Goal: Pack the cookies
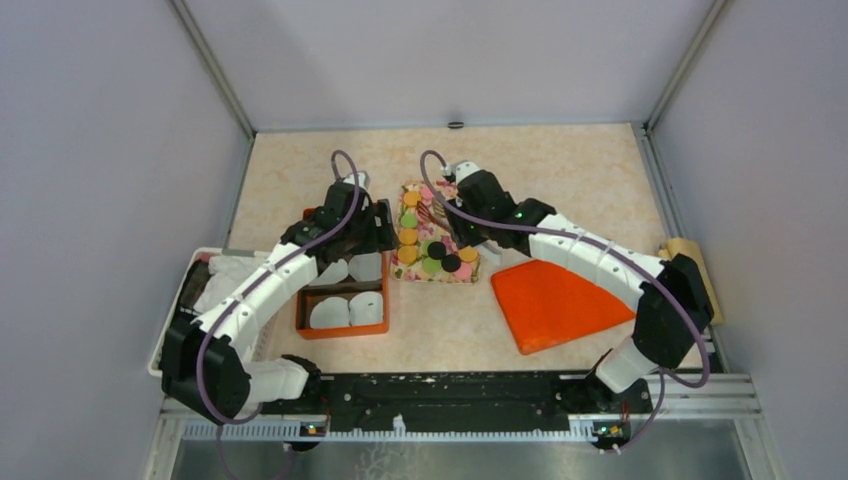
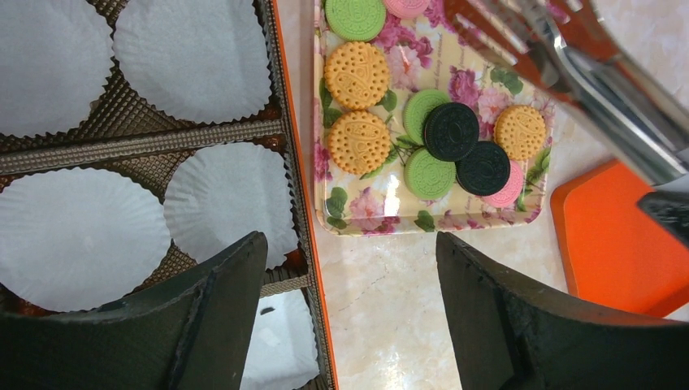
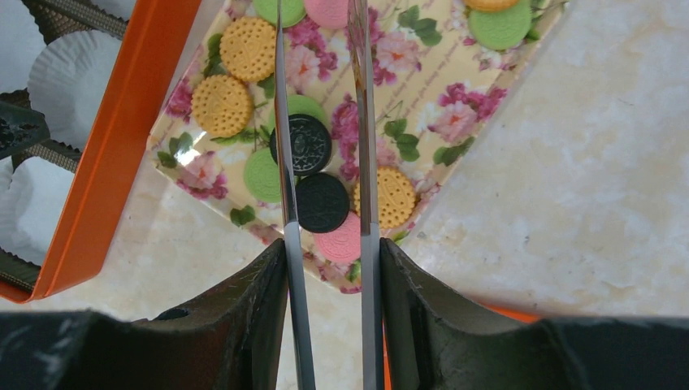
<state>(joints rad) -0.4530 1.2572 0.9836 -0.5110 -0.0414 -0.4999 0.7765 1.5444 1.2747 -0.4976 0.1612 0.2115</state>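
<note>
Right gripper (image 3: 329,253) clamped on slim steel tongs (image 3: 364,122), blades apart above overlapping round black cookies (image 3: 302,145) on floral tray (image 3: 455,122); left gripper (image 2: 349,252) spread, empty. Risk: thin blades skid, cookie slips

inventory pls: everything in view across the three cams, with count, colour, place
cookies: at least twelve; orange, green, pink, black; on the tray, some overlapping
floral tray: one, cream with pink flowers, table centre
paper liners: at least five, white, in the box compartments
orange box: one, left of the tray
orange panel: one, flat, right of the tray
tongs: one, metal, over the tray
white bin: one, far left, under the left arm
tan item: one, far right edge
left gripper: open, empty
right gripper: shut on the tongs
</note>
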